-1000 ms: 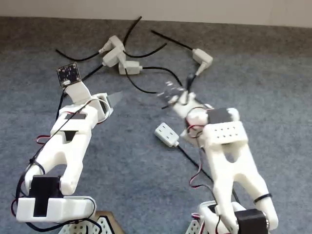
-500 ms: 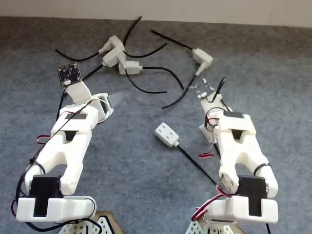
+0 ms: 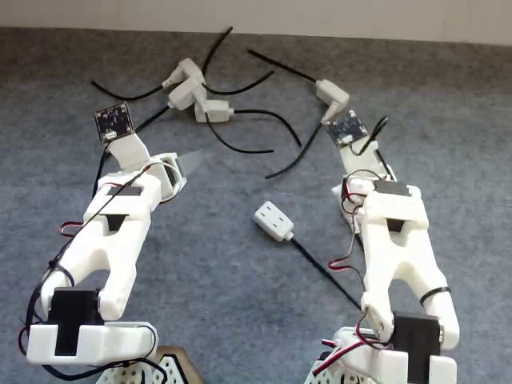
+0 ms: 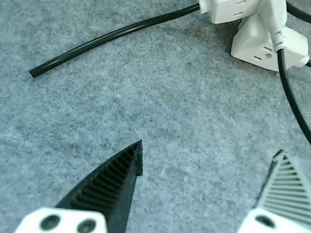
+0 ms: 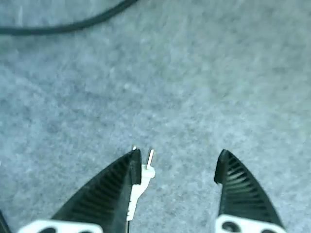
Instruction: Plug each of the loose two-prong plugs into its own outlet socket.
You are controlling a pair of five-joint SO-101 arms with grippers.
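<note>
The right gripper is spread open over the grey carpet. A white two-prong plug lies just beside one finger with its metal prongs bare, toward the carpet's far edge. The left gripper is also open, with bare carpet between its fingers, near a cluster of white outlet adapters toward the far-left corner. A black cord trails from them. A white outlet block lies mid-carpet, between the arms.

Left gripper jaws spread wide above grey carpet. Past fingertips: black cable with loose cut end. White outlet blocks clustered together, second black cable trailing from them.
</note>
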